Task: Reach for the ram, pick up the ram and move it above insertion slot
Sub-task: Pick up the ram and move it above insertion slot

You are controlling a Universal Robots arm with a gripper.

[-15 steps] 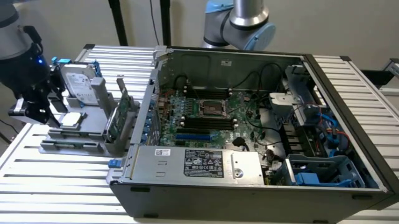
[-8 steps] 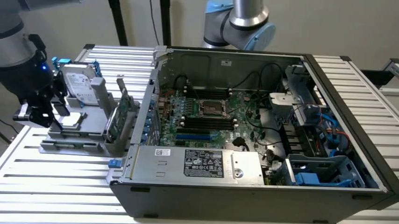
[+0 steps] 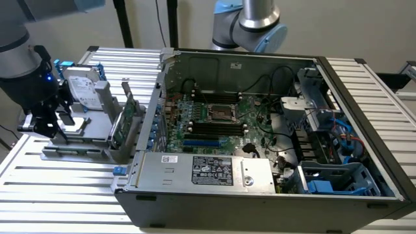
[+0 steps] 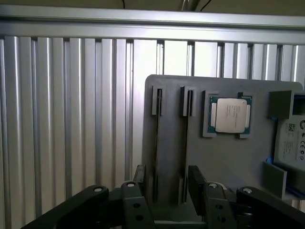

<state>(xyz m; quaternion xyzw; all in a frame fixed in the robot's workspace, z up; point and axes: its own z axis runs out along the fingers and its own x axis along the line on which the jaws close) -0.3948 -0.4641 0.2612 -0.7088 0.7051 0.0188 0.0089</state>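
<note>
My gripper [image 4: 167, 175] is partly open and empty, its fingers either side of the ram [image 4: 157, 143], which stands edge-on in the holder [image 4: 228, 160].

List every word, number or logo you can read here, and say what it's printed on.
No text here can be read letter for letter.
Power supply label: white print on black, too small to read.
White sticker beside it: blurred.
Hard drive label: blurred.
Processor lid: faint print, unreadable.
</note>
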